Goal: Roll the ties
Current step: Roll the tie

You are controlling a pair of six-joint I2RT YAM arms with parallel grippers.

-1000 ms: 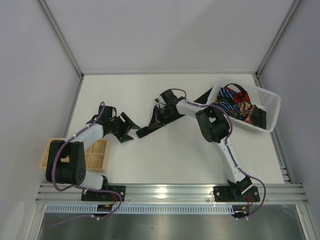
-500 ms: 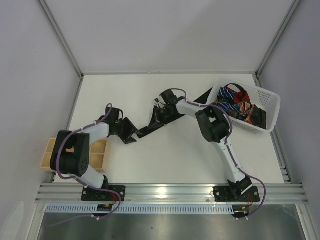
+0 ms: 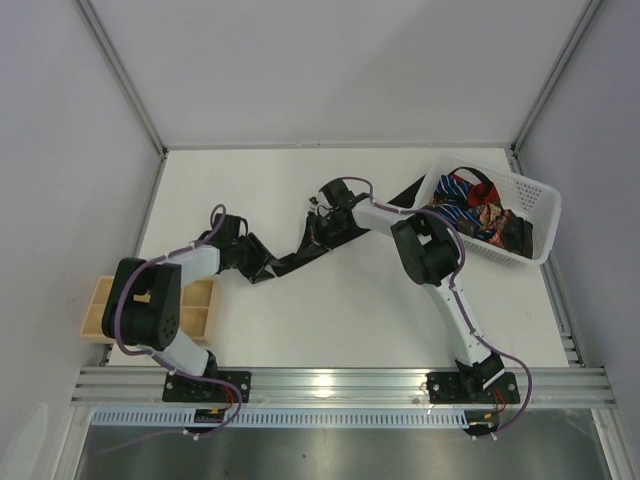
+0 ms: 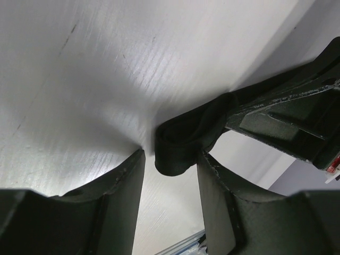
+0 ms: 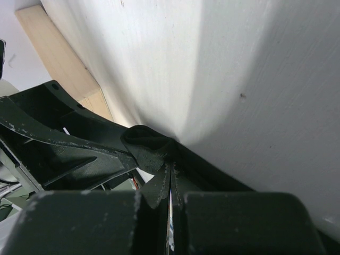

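**Pincers on one tie: left pincer [image 4: 170,175] straddles the curled tip, right pincer [image 5: 171,186] bites the cloth**

One plain black fabric necktie [image 3: 297,257] is out on the white table [image 3: 350,310]. It's matte and soft, a long narrow band slanting from the basket's near corner down to the left. Its left end is curled into a loose loop, and that loop sits right between the left pincer's two dark fingers. The jaws are apart, not clamped: the cloth lies against one finger, with a sliver of table showing beside the other. Just along the band, the right pincer is pressed closed on the fabric. Far right, one white plastic lattice basket [image 3: 545,215] holds a tangled heap of coloured ties [image 3: 480,210], striped, red and brown, too knotted to count. One pale wooden compartment tray [image 3: 197,305] sits at the table's left edge.
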